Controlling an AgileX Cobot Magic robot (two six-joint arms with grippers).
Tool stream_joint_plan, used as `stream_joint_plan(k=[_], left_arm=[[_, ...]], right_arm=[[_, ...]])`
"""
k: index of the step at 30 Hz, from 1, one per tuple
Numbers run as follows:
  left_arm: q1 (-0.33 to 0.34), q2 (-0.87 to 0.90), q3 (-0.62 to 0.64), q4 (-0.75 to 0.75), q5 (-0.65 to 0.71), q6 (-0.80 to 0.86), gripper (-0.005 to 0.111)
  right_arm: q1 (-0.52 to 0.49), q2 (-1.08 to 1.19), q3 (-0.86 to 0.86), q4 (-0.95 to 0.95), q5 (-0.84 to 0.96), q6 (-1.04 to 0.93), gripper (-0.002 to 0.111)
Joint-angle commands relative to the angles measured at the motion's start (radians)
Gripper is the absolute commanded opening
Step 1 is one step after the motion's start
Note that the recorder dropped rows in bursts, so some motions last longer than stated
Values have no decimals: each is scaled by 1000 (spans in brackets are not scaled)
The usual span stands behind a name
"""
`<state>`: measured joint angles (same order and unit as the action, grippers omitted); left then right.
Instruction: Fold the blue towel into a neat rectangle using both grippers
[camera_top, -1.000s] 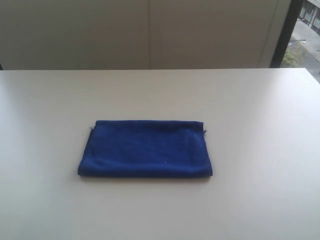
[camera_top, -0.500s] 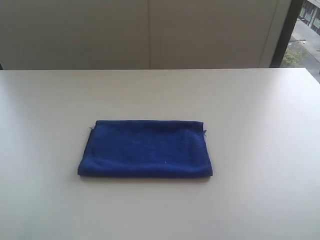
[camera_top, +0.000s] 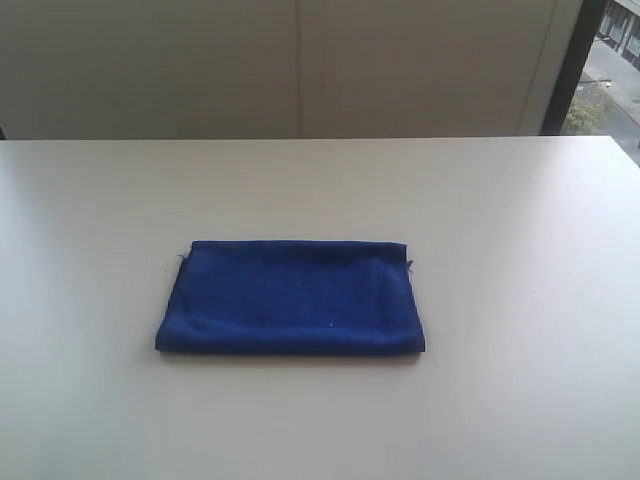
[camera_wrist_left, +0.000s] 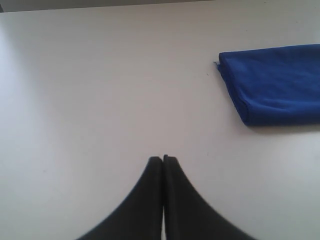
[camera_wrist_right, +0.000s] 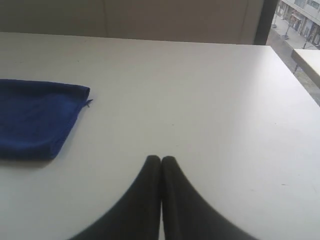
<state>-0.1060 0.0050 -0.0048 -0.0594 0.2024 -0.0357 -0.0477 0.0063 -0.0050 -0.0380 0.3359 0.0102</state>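
The blue towel (camera_top: 290, 297) lies folded in a flat rectangle at the middle of the white table (camera_top: 500, 220). No gripper shows in the exterior view. In the left wrist view my left gripper (camera_wrist_left: 163, 159) is shut and empty above bare table, well apart from the blue towel (camera_wrist_left: 275, 82). My right gripper (camera_wrist_right: 161, 159) is likewise shut with nothing in it, and the blue towel (camera_wrist_right: 35, 117) lies off to its side, with a loose thread at one corner.
A pale wall (camera_top: 300, 65) stands behind the table's far edge. A dark window frame (camera_top: 570, 65) rises at the far right, with a street outside. Another table's corner (camera_wrist_right: 309, 59) shows beyond the right edge.
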Motion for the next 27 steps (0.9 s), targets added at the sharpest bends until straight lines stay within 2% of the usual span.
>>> stream_joint_plan(k=[1,8,13,27], left_arm=[[3,-5,5,-3,0,-9,0],[3,-5,5,-3,0,-9,0],[3,-5,5,-3,0,-9,0],[3,-5,5,-3,0,-9,0]], right_arm=[[-5,-6,5,38,-1,-44,0],[-5,-6,5,38,-1,31,0],[-5,-6,5,38,-3,175,0],[45,-6,5,9,-24,150,0]])
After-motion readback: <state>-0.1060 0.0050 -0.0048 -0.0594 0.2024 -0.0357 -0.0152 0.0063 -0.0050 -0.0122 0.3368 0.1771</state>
